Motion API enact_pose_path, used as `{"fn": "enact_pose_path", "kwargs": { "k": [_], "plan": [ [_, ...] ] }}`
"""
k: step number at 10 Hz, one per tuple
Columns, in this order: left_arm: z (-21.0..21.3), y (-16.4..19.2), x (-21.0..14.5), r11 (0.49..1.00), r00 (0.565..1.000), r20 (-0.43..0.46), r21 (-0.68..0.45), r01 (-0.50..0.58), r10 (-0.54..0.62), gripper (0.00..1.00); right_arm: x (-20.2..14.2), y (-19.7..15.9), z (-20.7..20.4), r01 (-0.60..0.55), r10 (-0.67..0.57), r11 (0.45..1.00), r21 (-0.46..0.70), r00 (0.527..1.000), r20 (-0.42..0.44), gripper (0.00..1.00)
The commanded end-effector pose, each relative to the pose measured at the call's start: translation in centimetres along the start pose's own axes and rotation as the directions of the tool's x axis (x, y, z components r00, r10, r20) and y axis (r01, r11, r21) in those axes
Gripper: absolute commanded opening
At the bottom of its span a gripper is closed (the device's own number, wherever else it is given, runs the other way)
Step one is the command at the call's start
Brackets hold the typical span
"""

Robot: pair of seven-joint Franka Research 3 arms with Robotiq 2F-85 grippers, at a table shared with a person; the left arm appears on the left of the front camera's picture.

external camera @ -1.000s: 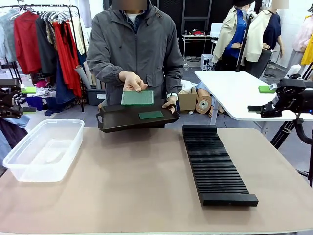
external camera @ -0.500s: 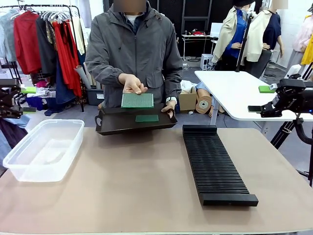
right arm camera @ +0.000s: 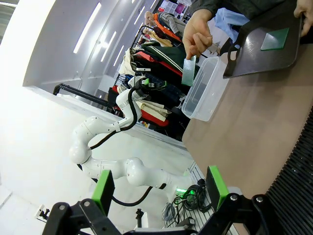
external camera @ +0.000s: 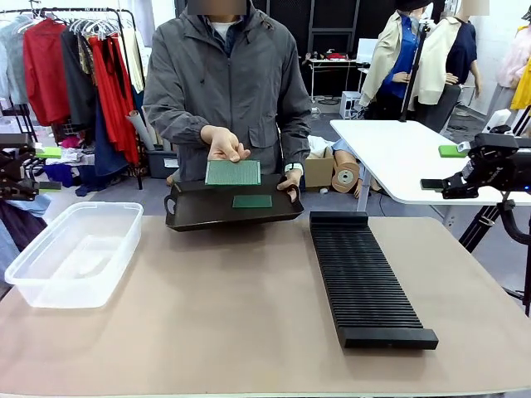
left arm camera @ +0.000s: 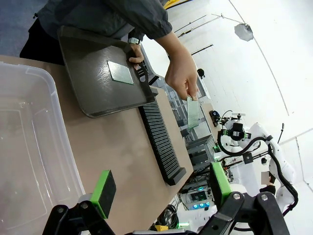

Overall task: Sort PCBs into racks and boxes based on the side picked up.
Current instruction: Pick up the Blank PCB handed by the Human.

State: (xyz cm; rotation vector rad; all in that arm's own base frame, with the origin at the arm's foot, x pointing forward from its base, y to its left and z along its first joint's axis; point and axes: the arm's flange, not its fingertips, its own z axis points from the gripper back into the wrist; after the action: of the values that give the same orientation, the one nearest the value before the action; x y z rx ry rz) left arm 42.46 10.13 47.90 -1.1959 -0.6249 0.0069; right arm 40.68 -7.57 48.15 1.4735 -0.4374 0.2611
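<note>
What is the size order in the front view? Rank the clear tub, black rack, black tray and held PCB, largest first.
1-2. Clear tub and black rack: too close to rank.
3. Black tray, though it sits farther from the camera.
4. PCB in the person's hand.

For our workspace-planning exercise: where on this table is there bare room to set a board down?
Bare tabletop lies between the clear tub and the black rack, and right of the rack. It is crowded at the far edge, where the person holds a black tray.
</note>
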Motion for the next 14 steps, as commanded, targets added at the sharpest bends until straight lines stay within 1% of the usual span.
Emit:
{"fn": "enact_pose_path", "kwargs": {
  "k": [1, 2, 4, 5, 7, 9, 10, 14],
  "plan": [
    [0.2, -0.2, 0.2, 1.000, 1.000, -0.006, 0.003, -0.003, 0.003, 1.00, 0.5, -0.5, -1.2, -0.015, 0.015, 0.999, 0.035, 1.000, -0.008, 1.00],
    [0.2, -0.2, 0.2, 1.000, 1.000, -0.006, 0.003, -0.003, 0.003, 1.00, 0.9, -0.9, -2.2, -0.026, 0.026, 0.999, 0.036, 1.000, -0.005, 1.00],
    [0.2, -0.2, 0.2, 1.000, 1.000, -0.006, 0.003, -0.003, 0.003, 1.00, 1.8, -1.7, -4.3, -0.024, 0.026, 0.999, 0.039, 0.999, -0.039, 1.00],
    [0.2, -0.2, 0.2, 1.000, 1.000, -0.006, 0.003, -0.003, 0.003, 1.00, 2.3, -2.5, -5.6, -0.002, 0.003, 0.999, 0.033, 1.000, -0.029, 1.00],
    [0.2, -0.2, 0.2, 1.000, 1.000, -0.006, 0.003, -0.003, 0.003, 1.00, 2.6, -3.3, -7.9, 0.020, -0.019, 1.000, 0.020, 0.998, -0.055, 1.00],
    [0.2, -0.2, 0.2, 1.000, 1.000, -0.006, 0.003, -0.003, 0.003, 1.00, 2.5, -4.2, -10.2, 0.040, -0.040, 0.999, 0.007, 0.998, -0.039, 1.00],
    [0.2, -0.2, 0.2, 1.000, 1.000, -0.006, 0.003, -0.003, 0.003, 1.00, 2.4, -4.6, -11.4, 0.044, -0.044, 0.999, -0.002, 0.998, -0.046, 1.00],
    [0.2, -0.2, 0.2, 1.000, 1.000, -0.006, 0.003, -0.003, 0.003, 1.00, 2.5, -5.5, -14.3, 0.049, -0.050, 0.998, -0.034, 0.999, -0.018, 1.00]
  ]
}}
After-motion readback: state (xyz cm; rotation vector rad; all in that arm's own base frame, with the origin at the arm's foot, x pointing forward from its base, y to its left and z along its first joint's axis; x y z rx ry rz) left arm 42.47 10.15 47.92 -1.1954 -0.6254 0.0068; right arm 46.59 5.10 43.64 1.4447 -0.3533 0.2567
